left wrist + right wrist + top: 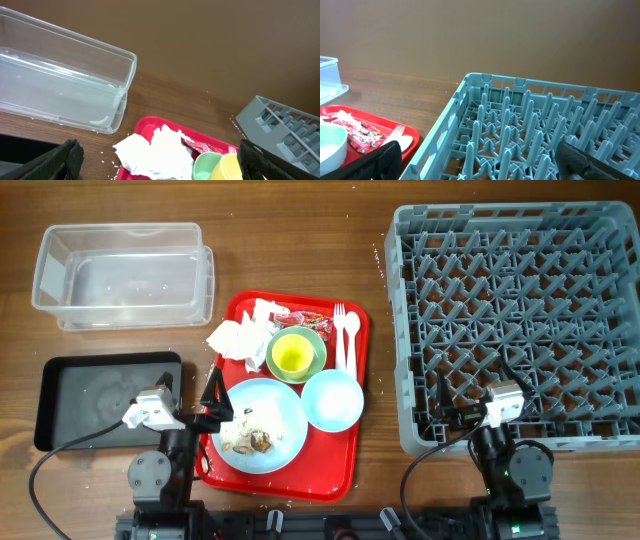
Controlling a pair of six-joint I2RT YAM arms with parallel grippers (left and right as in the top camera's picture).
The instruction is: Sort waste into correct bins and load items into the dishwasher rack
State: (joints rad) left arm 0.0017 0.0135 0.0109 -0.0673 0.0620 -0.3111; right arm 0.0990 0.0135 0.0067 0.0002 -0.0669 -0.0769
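The tray [340, 465] is showing red, the cup [291, 356] yellow, its bowl [315, 340] pale green; the rack [520, 310] is showing a grey lattice.

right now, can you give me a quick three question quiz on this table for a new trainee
1. True or false: the yellow cup sits inside the pale green bowl.
2. Where are the brown food scraps? A) on the light blue plate B) in the clear tub C) in the black tray
3. Fill the blank: the white fork and spoon lie along the side of the red tray nearest the ____.

Key: 1 true; 2 A; 3 dishwasher rack.
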